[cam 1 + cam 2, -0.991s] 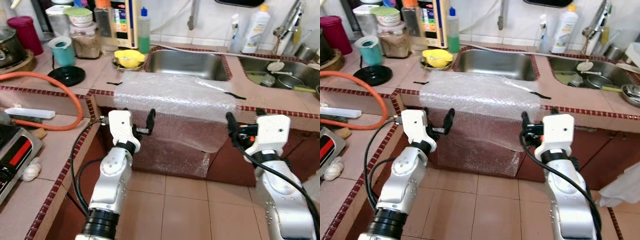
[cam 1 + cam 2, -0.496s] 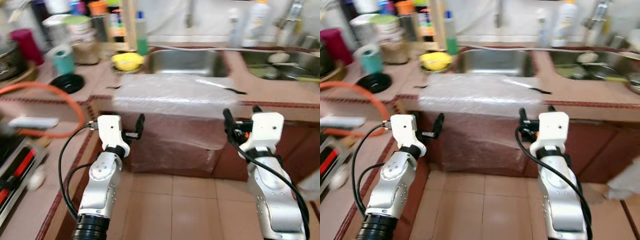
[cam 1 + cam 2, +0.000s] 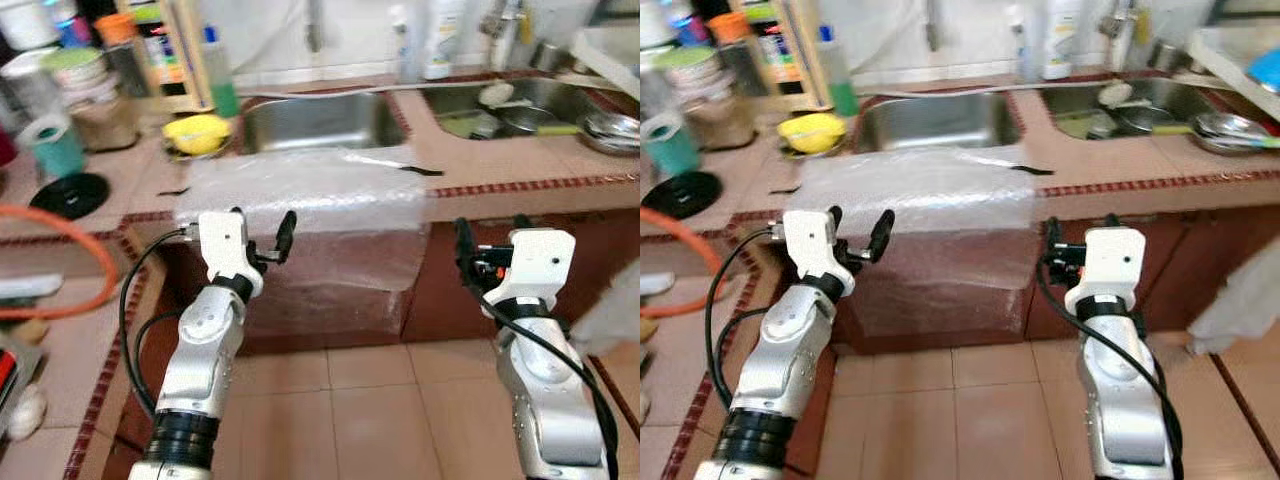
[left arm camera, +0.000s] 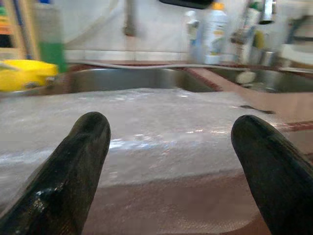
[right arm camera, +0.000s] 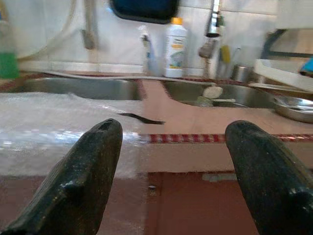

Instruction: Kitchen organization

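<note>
Dishes in right sink; left tool, right tool spread wide, empty.

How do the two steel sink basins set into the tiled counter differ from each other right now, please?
The left steel sink basin looks bare inside, while the right steel sink basin holds dishes and a metal pan at its edge. The sheet of clear bubble wrap lies over the counter right in front of the left basin, whereas the counter before the right basin is uncovered. Both are stainless steel, sunk into the same red-trimmed counter.
</note>
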Motion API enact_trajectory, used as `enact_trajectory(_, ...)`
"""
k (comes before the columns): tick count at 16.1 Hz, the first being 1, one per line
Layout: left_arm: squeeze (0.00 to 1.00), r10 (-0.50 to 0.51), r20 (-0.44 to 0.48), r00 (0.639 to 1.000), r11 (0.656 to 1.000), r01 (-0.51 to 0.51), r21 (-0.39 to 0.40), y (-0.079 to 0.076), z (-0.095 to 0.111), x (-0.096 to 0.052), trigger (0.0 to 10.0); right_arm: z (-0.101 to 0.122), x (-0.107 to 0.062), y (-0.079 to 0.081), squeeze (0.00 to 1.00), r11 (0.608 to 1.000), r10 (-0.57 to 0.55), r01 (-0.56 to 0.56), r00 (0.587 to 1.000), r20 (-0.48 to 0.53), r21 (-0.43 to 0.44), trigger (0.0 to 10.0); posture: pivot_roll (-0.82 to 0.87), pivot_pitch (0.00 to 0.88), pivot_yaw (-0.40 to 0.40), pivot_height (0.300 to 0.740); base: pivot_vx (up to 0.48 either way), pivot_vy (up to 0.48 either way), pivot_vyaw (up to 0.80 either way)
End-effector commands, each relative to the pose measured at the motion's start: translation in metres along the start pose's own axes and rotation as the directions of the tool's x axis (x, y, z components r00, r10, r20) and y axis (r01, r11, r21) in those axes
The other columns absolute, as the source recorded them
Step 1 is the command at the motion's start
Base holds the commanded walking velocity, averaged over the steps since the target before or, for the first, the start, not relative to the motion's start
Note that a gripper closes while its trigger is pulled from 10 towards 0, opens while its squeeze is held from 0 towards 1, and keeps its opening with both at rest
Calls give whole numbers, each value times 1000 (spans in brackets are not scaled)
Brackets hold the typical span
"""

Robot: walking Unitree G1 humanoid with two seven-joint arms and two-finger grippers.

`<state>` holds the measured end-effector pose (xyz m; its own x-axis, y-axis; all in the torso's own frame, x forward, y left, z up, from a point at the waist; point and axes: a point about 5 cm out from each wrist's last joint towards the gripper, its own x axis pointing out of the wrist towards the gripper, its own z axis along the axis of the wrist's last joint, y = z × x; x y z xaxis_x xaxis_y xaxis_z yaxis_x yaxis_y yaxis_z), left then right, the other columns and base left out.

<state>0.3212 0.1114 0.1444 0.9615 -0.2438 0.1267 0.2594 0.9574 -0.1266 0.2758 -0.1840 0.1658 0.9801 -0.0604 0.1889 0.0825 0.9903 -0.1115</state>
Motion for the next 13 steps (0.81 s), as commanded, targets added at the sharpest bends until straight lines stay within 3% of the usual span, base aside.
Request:
enact_trajectory(1,0,-4,15,1000,1000,4,12,1,6,0,10000,4,2,4,0,1000,12,-12,1000,19,4,10000,-100,0,128,740,0,0,-800)
enact_trajectory(5,0,2,17,1000,1000,-3,12,4,9,-6,10000,5,2,10,0,999,41,-41,999,28,8,10000,-75,0,118,740,0,0,-800)
enact_trajectory(13,0,30,6,1000,999,-30,23,8,13,-19,10000,7,2,19,0,995,99,-99,994,43,0,10000,-43,0,110,740,0,0,0)
